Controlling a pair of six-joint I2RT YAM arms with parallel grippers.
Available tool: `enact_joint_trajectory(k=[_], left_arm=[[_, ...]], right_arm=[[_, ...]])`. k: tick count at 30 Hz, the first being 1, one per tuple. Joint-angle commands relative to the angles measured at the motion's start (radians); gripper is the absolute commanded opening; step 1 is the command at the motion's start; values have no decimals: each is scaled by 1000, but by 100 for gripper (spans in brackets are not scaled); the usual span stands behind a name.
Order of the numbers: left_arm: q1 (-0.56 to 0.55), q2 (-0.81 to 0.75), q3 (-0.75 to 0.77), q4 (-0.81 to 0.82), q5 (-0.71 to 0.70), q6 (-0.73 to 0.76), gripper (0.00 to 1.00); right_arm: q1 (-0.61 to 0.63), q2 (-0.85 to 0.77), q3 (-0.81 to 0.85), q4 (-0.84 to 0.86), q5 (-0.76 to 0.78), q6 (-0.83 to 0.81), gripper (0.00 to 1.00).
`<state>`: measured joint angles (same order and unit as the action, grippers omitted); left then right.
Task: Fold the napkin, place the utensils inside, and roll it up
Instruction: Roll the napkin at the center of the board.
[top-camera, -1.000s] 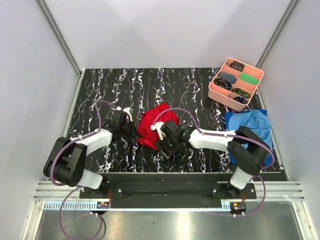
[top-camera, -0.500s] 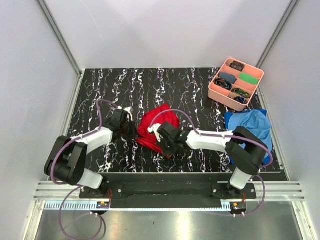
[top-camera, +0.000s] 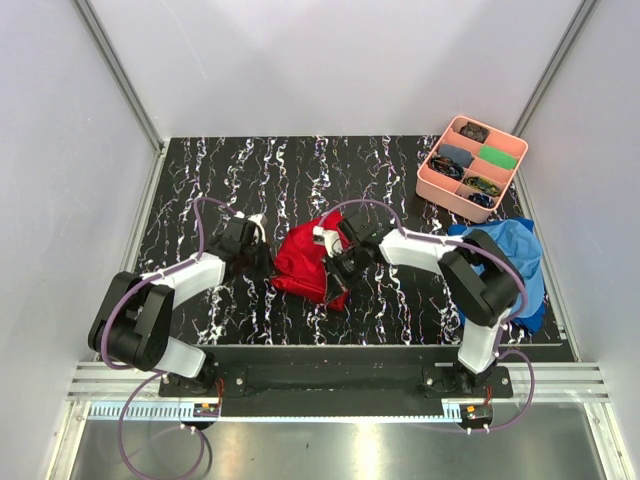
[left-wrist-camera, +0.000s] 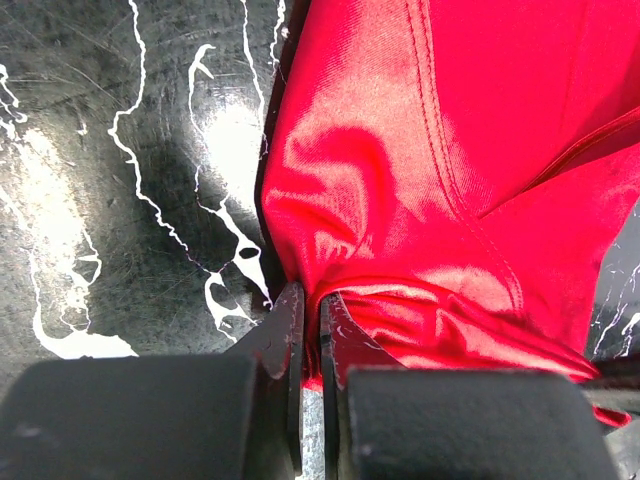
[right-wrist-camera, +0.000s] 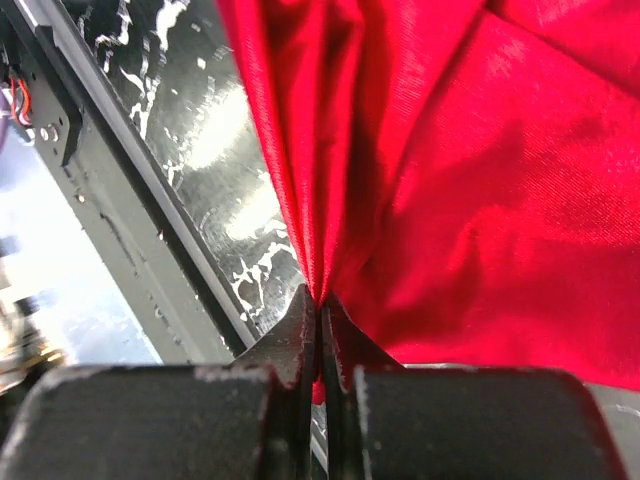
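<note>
The red napkin (top-camera: 305, 262) lies bunched up near the middle of the black marbled table (top-camera: 240, 180). My left gripper (top-camera: 262, 258) is shut on the napkin's left edge; in the left wrist view its jaws (left-wrist-camera: 310, 315) pinch a fold of the red napkin (left-wrist-camera: 420, 180). My right gripper (top-camera: 340, 262) is shut on the cloth's right side, lifted a little; in the right wrist view the red napkin (right-wrist-camera: 450, 180) hangs from its closed tips (right-wrist-camera: 318, 305). The utensils are out of view.
A pink tray (top-camera: 437, 184) with small dark and green items stands at the back right. A blue cloth (top-camera: 505, 250) lies at the right, under my right arm. The table's front rail (right-wrist-camera: 110, 210) shows below the right gripper.
My right gripper closed on the napkin, then lifted it a little. The napkin has bunched and shifted. The left gripper kept its grip in place.
</note>
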<state>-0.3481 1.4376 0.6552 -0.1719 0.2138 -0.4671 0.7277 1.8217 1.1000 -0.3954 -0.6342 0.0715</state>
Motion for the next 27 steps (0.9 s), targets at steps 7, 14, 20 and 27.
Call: enact_joint_trajectory(k=[7,14,20,27], left_arm=[[3,14,37,-40,-93,33,0],[4,21,37,-44,-108,33,0],[3,32,40,-47,-96,28,0],[1,40,46,-52,-79,22,0]], right_arm=[[-60,114,-18,-57,-124,27,0],[-62,82,-68,-59,-59,45,9],[-62,-65,44,-135,20,54,44],[28,-202,175,-129,258,-7,55]])
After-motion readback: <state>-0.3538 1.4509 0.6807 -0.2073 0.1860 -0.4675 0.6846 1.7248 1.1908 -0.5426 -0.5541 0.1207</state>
